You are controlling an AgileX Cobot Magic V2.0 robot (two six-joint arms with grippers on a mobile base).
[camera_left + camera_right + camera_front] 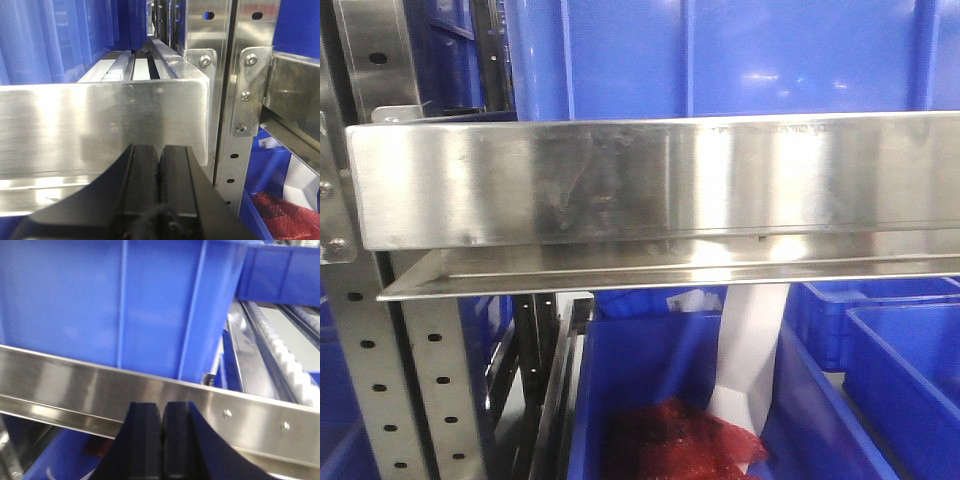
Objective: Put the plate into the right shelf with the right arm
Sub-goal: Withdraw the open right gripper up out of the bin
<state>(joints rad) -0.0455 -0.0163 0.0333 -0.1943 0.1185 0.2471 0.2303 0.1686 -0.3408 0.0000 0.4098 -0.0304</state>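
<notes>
The plate is out of view in every view. The right shelf (650,180) fills the front view as a broad brushed-steel lip with a large blue bin (720,55) on it. In the right wrist view the same lip (75,385) runs across under that blue bin (110,305). My right gripper (162,406) is shut just in front of the lip, with nothing between its black fingers. My left gripper (160,148) is also shut and empty, close to another steel lip (100,125) left of a perforated upright (230,150).
Below the shelf lip sit more blue bins (650,390); one holds a red mesh bundle (690,440) and a white sheet (750,350). Perforated uprights (420,390) stand at the left. Roller tracks (285,360) run back on the shelf beside the big bin.
</notes>
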